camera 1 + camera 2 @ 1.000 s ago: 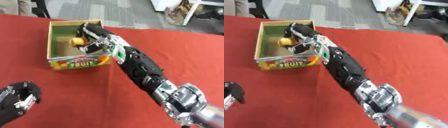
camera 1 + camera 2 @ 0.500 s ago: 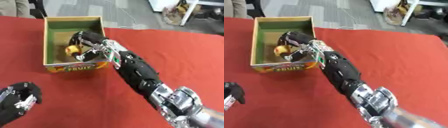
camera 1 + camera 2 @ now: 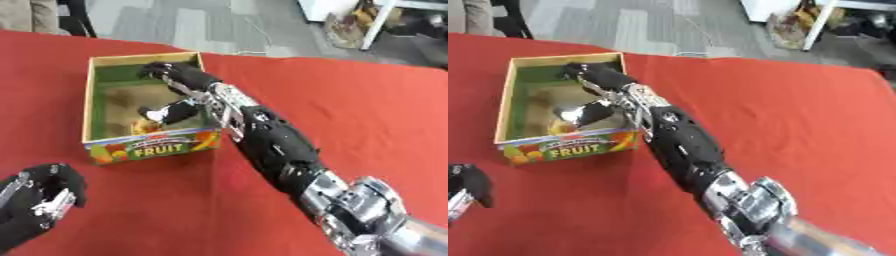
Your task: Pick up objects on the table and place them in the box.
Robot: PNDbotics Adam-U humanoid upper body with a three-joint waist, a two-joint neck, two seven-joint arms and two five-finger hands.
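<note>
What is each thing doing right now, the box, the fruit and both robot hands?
Box: open at the top, upright on the red table.
Fruit: orange-yellow, lying inside the box, not held.
Right robot hand: open, fingers spread over the box.
Left robot hand: idle at the lower left, fingers curled, holding nothing.

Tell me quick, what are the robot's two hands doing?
Right hand: open over the box, holding nothing; a yellow thing lies below it.
Left hand: idle at the lower left; fingers hard to tell.
</note>
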